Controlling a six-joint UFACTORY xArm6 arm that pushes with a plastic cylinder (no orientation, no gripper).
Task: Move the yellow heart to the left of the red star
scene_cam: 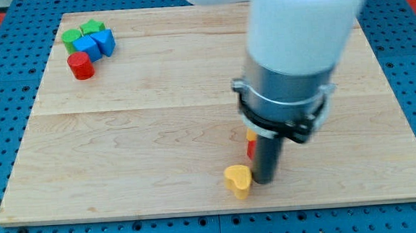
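Observation:
The yellow heart (238,180) lies near the bottom edge of the wooden board (158,134), a little right of centre. My tip (264,181) stands right beside it on its right, touching or almost touching. A sliver of a red block (250,150), with a bit of yellow above it, shows just behind the rod, above and right of the heart; its shape is hidden by the arm, so I cannot tell if it is the red star.
At the board's top left sits a cluster: a green block (92,27), another green block (71,40), two blue blocks (104,42) (86,48), and a red cylinder (81,66). The arm's bulky white and grey body (291,61) covers the upper right.

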